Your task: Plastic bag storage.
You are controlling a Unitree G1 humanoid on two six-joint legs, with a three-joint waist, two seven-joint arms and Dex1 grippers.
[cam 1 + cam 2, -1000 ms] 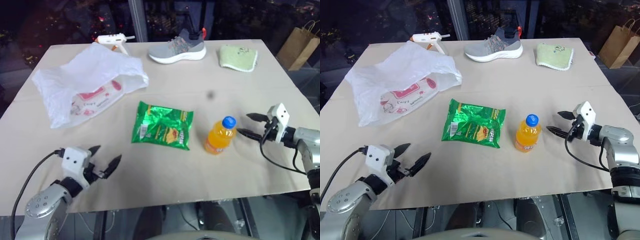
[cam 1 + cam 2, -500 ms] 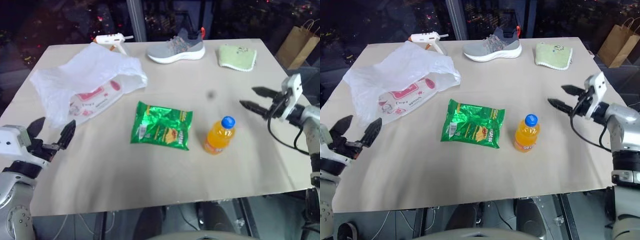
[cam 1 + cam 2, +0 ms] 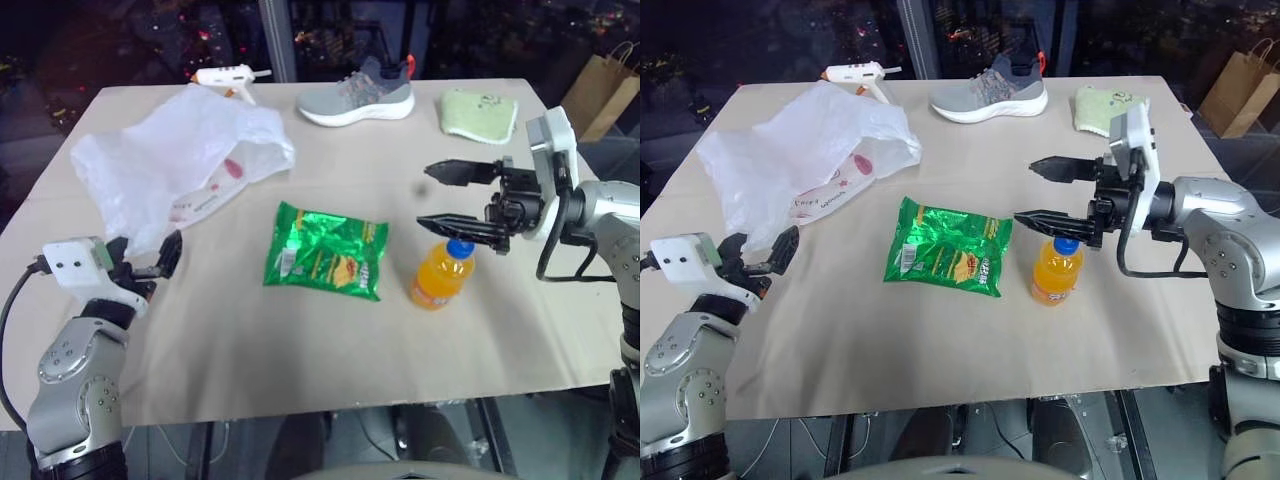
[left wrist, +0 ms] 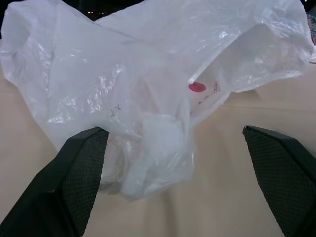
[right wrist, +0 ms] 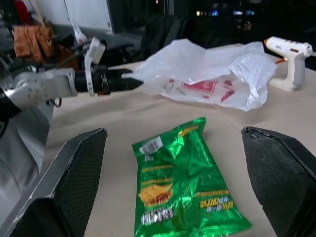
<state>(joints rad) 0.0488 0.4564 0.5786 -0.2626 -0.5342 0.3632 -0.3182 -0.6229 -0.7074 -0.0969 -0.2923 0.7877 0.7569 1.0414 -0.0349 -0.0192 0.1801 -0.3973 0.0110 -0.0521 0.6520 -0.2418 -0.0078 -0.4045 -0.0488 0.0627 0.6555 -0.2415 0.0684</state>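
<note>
No wording could be made out anywhere. The bag (image 3: 180, 160) bore a red-pink print with small lettering too faint to read, and the green packet (image 3: 326, 250) carried a white label and yellow panels whose text stayed illegible.

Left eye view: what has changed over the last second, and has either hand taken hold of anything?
The left hand moved up to the near corner of the plastic bag, open and not gripping. The right hand rose and swung left, now open above the orange bottle. Nothing was grasped. The bag's near part shifted and folded over; the snack packet, bottle, shoe stayed put.
</note>
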